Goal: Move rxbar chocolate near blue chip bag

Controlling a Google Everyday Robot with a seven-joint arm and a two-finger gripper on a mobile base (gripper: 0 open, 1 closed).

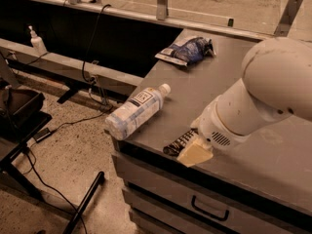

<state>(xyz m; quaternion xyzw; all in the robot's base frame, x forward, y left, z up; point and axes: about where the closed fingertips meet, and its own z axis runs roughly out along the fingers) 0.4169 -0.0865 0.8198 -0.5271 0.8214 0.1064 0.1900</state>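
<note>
The rxbar chocolate (pixel 178 142), a small black bar with white lettering, lies at the front edge of the grey counter (pixel 214 87), partly under my gripper. My gripper (pixel 195 151) sits low over the bar's right end, with a cream-coloured fingertip (pixel 194 153) showing at the counter's edge; the big white arm housing (pixel 263 96) hides the rest. The blue chip bag (pixel 187 50), wrinkly blue with a silvery-white end, lies at the far side of the counter, well apart from the bar.
A clear plastic water bottle (pixel 136 112) lies on its side at the counter's left edge, between bar and bag. Drawers (pixel 204 208) are below the counter front. Cables and a black stand (pixel 19 126) are on the floor at left.
</note>
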